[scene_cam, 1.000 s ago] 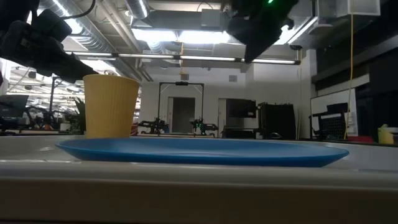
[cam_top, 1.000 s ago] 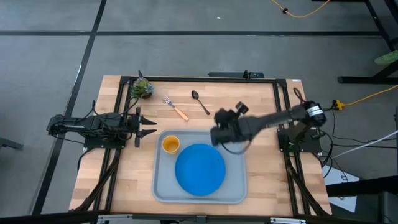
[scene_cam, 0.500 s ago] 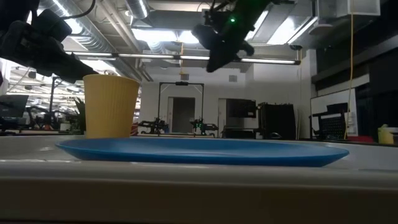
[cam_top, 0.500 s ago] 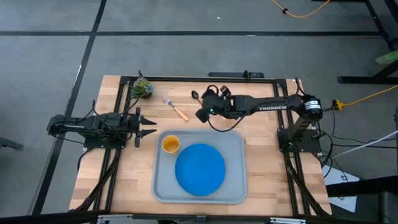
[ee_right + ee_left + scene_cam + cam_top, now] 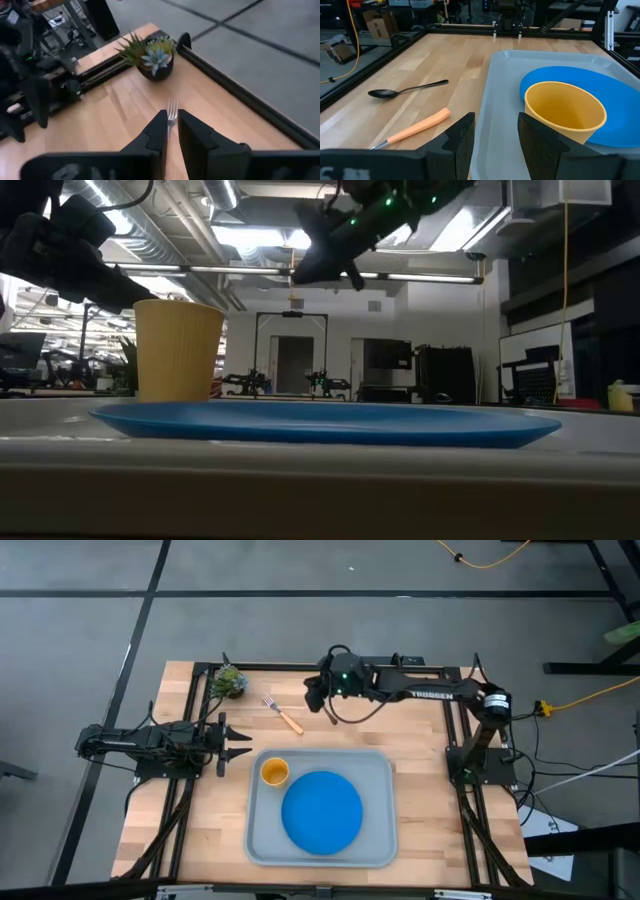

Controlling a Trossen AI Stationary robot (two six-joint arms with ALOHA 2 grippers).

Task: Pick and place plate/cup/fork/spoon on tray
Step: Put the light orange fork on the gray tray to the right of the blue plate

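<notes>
The blue plate (image 5: 322, 812) and the orange-yellow cup (image 5: 274, 772) rest on the grey-blue tray (image 5: 385, 840), the cup upright at its far left corner. The fork (image 5: 283, 714) lies on the wood beyond the tray, and its tines show in the right wrist view (image 5: 172, 106). The dark spoon (image 5: 405, 91) lies right of the fork; in the high view my right arm covers most of it. My right gripper (image 5: 312, 696) hovers above the spoon's bowl end, fingers close together, holding nothing. My left gripper (image 5: 238, 741) waits open left of the tray.
A small potted plant (image 5: 229, 681) stands at the table's far left corner, close to the fork. A black metal frame (image 5: 330, 667) runs along the table's far and side edges. Bare wood (image 5: 420, 720) lies right of the spoon.
My right gripper has swung from above the tray's far right part toward the table's far edge and left, ending over the spoon near the fork. The plate, cup, fork and left arm have kept still.
</notes>
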